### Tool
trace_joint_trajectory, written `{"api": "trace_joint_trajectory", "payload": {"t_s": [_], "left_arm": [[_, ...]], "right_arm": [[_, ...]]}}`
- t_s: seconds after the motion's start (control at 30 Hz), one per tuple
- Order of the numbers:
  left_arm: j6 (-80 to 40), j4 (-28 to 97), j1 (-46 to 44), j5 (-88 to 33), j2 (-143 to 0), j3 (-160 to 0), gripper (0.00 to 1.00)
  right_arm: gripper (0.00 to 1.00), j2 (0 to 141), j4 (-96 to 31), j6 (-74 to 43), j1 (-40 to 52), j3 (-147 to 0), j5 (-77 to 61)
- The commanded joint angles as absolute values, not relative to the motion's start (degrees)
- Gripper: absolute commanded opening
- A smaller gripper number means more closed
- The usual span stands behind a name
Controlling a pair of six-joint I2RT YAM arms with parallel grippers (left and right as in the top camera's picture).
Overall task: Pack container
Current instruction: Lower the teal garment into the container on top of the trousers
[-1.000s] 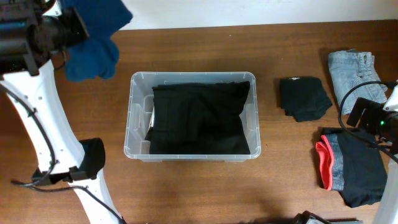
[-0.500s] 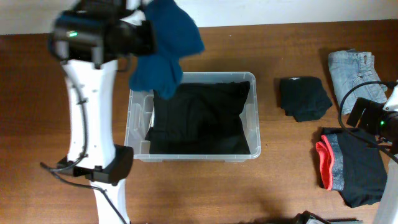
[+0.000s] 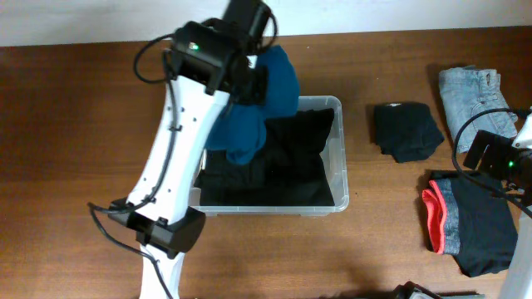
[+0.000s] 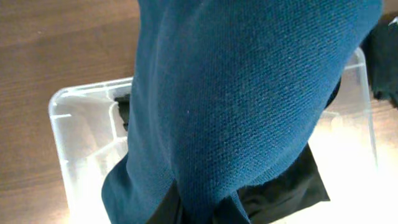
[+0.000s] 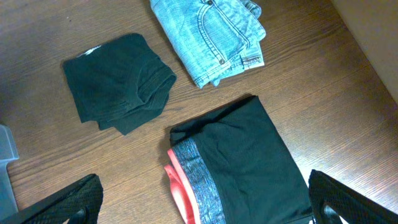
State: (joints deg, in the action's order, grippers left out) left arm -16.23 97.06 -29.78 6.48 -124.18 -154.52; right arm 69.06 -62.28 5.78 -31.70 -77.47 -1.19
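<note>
The clear plastic container (image 3: 340,158) stands mid-table with a folded black garment (image 3: 287,170) lying in it. My left gripper (image 3: 249,76) hangs over the tub's far left part, shut on a blue garment (image 3: 268,93) that droops down into the tub. In the left wrist view the blue garment (image 4: 249,93) fills most of the picture and hides the jaws; the container (image 4: 65,102) and the black garment (image 4: 292,186) show beneath it. My right gripper (image 5: 202,186) stands open at the right side, above a black garment with red and grey bands (image 5: 242,155), holding nothing.
A small black folded garment (image 3: 406,130) lies right of the tub. Folded jeans (image 3: 472,95) lie at the far right. The black garment with red and grey bands (image 3: 470,224) lies near the right front, under the right arm.
My left arm has swung from the far left corner to over the container, carrying the blue garment with it. The right arm has not moved.
</note>
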Motion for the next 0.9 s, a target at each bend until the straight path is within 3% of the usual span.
{"api": "trace_joint_trajectory", "payload": {"t_s": [0.0,0.7,0.87], "left_arm": [[-19.64,96.71,-32.21,11.44,-122.43,-152.90,0.00],[-25.30,89.25,-41.43,16.78,-122.48,-143.65,0.01],[-25.26,87.42,-43.53,16.78,-122.56,-143.61,0.23]], "right_arm": [[0.98,68.84,-62.13,5.28,-31.90,-78.02,-1.32],[0.98,68.84,-62.13,5.28,-31.90,-78.02,-1.32],[0.98,68.84,-62.13,5.26,-31.90,-78.02,-1.32]]}}
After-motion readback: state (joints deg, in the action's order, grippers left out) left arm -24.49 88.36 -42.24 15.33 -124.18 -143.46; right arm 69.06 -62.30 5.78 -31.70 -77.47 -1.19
